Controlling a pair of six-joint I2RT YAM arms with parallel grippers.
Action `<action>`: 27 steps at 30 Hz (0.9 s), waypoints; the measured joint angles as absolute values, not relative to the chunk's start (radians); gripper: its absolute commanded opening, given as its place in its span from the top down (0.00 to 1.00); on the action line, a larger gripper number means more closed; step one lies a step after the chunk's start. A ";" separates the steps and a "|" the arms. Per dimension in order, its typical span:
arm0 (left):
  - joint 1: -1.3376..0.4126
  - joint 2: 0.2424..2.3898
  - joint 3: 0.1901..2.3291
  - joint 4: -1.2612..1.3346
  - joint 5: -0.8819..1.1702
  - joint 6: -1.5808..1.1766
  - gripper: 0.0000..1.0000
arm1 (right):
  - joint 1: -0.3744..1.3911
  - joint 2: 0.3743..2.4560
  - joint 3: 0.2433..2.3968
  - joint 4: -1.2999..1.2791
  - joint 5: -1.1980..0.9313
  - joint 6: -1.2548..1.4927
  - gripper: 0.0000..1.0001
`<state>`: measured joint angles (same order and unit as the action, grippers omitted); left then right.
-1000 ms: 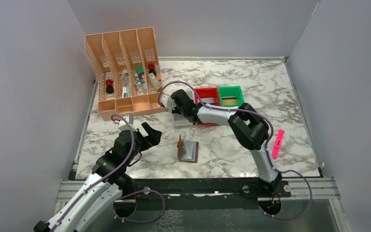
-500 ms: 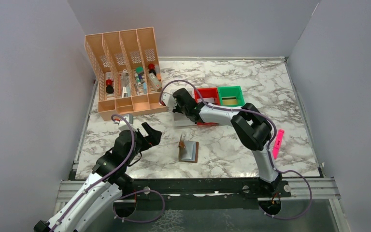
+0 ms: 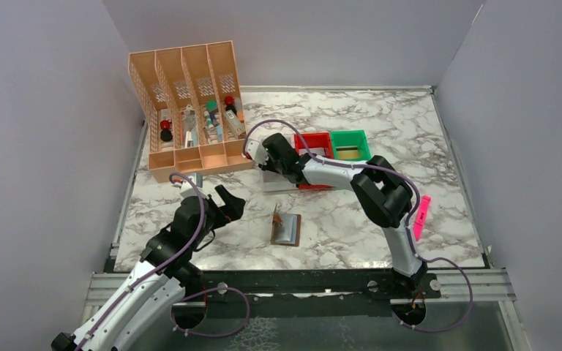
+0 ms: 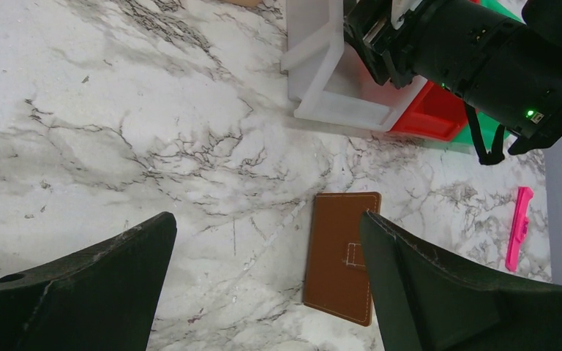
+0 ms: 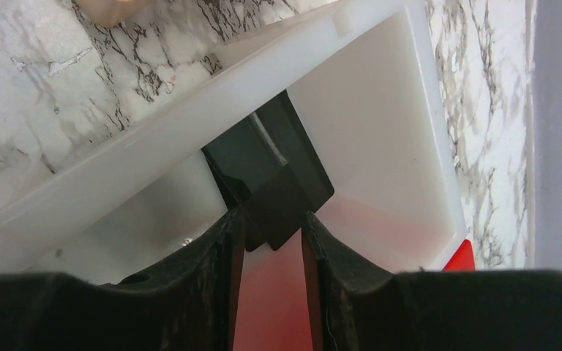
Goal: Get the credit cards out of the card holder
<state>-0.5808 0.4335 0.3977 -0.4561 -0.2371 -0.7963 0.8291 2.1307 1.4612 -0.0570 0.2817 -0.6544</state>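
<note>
The brown card holder [image 3: 285, 228] lies half unfolded on the marble, one flap standing up; the left wrist view shows its brown outer face [image 4: 340, 256]. My left gripper [image 3: 223, 201] is open and empty, a little left of the holder, which shows beside its right finger [image 4: 424, 285]. My right gripper [image 3: 263, 157] reaches into the white bin [image 3: 278, 179]. In the right wrist view its jaws [image 5: 271, 219] stand slightly apart. Dark credit cards [image 5: 271, 172] lie on the bin floor just past the fingertips, one corner between them.
An orange desk organizer [image 3: 190, 110] with pens stands at the back left. A red bin [image 3: 313, 142] and a green bin [image 3: 350, 144] sit to the right of the white bin. A pink box cutter lies at the right.
My right gripper has shifted slightly right and back over the white bin. The left arm and the card holder have not moved.
</note>
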 measured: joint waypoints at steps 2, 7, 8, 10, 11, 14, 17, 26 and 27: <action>-0.581 0.434 0.398 -0.456 -0.237 -0.796 0.01 | 0.829 2.130 1.461 -0.058 0.279 -0.629 0.59; -0.581 0.439 0.398 -0.454 -0.235 -0.796 0.01 | 0.829 2.072 1.461 -0.080 0.270 -0.517 0.58; -0.581 0.443 0.398 -0.451 -0.232 -0.794 0.01 | 0.829 2.047 1.458 -0.084 0.268 -0.486 0.57; -0.581 0.456 0.398 -0.441 -0.219 -0.788 0.01 | 0.829 1.963 1.425 -0.078 0.260 -0.397 0.54; -0.581 0.467 0.398 -0.431 -0.208 -0.785 0.01 | 0.829 1.909 1.398 -0.076 0.257 -0.351 0.52; -0.581 0.514 0.398 -0.394 -0.166 -0.775 0.01 | 0.829 1.737 1.288 -0.057 0.246 -0.195 0.47; -0.581 0.570 0.398 -0.355 -0.112 -0.762 0.01 | 0.828 1.564 1.130 -0.026 0.230 -0.006 0.47; -0.581 0.699 0.398 -0.260 0.057 -0.714 0.01 | 0.823 1.301 0.604 -0.015 -0.020 0.497 0.46; -0.581 0.704 0.398 -0.255 0.069 -0.711 0.01 | 0.823 1.280 0.568 -0.007 -0.055 0.537 0.47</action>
